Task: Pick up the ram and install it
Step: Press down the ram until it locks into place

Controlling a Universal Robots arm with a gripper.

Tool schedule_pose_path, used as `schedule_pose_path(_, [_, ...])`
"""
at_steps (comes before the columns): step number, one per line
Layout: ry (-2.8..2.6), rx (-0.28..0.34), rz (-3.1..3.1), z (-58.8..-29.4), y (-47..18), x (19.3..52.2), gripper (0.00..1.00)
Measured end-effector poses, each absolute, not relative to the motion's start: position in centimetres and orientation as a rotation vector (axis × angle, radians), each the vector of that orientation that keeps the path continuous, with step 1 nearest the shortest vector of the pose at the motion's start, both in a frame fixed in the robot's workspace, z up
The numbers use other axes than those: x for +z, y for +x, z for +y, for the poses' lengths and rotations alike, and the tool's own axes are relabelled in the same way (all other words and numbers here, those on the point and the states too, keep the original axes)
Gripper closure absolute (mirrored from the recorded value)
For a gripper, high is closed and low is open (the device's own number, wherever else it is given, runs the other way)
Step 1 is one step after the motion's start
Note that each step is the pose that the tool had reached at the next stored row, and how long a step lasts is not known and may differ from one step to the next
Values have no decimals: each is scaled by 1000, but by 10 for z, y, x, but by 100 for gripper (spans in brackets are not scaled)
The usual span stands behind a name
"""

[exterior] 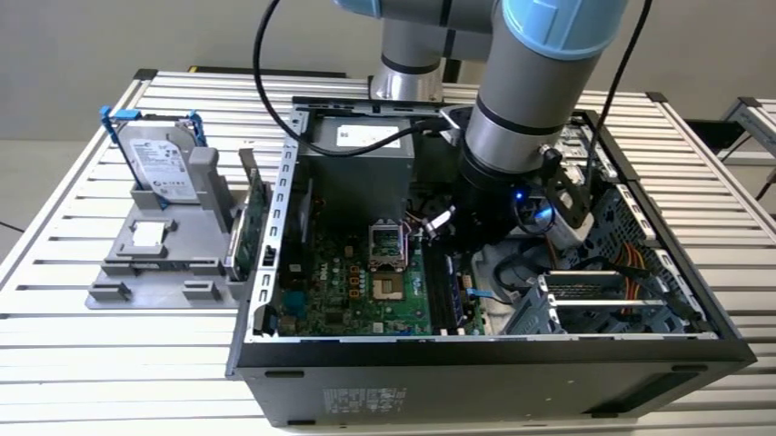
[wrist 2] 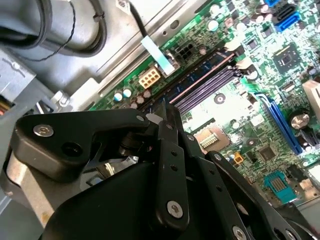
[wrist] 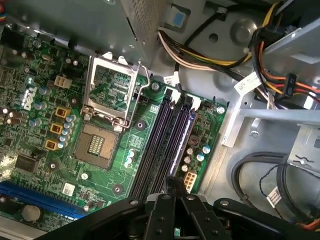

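Black gripper (wrist: 170,187) over mobo's long slots, ram (wrist: 182,137) prob seated.

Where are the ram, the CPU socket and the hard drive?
ram (wrist: 184,131): first wrist view, middle of its top edge, in the slot.
CPU socket (wrist: 97,145): first wrist view, the pin field.
hard drive (exterior: 158,163): exterior view, its silver face.

An open computer case (exterior: 485,359) lies on a slatted table (exterior: 73,345), with the motherboard (exterior: 352,291) inside it. A stand (exterior: 158,263) holding a hard drive (exterior: 158,163) sits beside the case, on the exterior view's left. The arm (exterior: 533,100) reaches down into the case.
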State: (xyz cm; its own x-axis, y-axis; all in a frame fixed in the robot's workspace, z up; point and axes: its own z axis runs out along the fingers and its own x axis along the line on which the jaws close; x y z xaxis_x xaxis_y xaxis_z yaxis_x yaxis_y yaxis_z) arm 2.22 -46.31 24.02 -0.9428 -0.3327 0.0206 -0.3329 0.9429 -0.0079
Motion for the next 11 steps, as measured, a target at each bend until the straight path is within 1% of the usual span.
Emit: schedule_pose_path(11, [723, 19, -3038, -463, 21, 239, 100])
